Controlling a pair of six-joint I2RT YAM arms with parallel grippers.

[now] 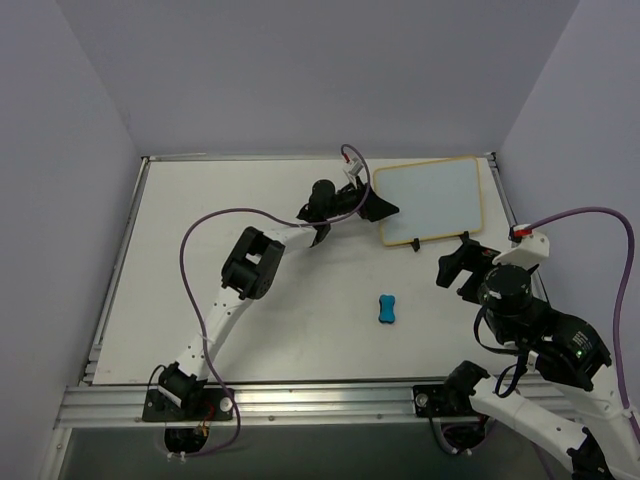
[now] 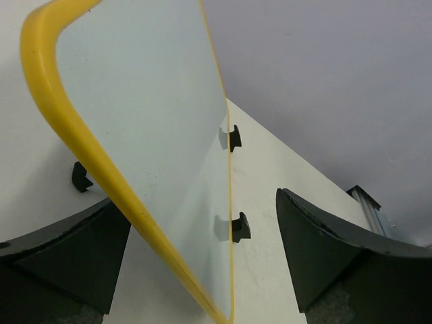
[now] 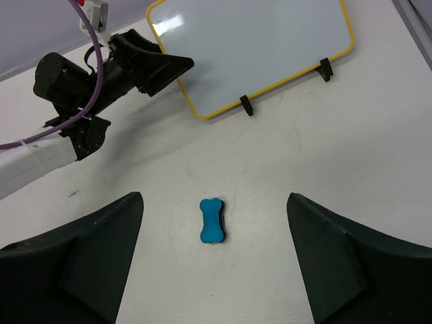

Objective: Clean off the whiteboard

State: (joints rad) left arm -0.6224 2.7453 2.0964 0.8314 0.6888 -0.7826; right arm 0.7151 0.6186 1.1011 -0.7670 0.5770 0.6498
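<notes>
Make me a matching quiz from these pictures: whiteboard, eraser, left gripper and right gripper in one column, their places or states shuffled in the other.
1 whiteboard
2 eraser
3 left gripper
4 right gripper

A blue, lying on the table
B jaws open, aimed at the eraser
C blank, propped on black clips
D jaws open, board's edge between them

Pairs: 1-C, 2-A, 3-D, 4-B
</notes>
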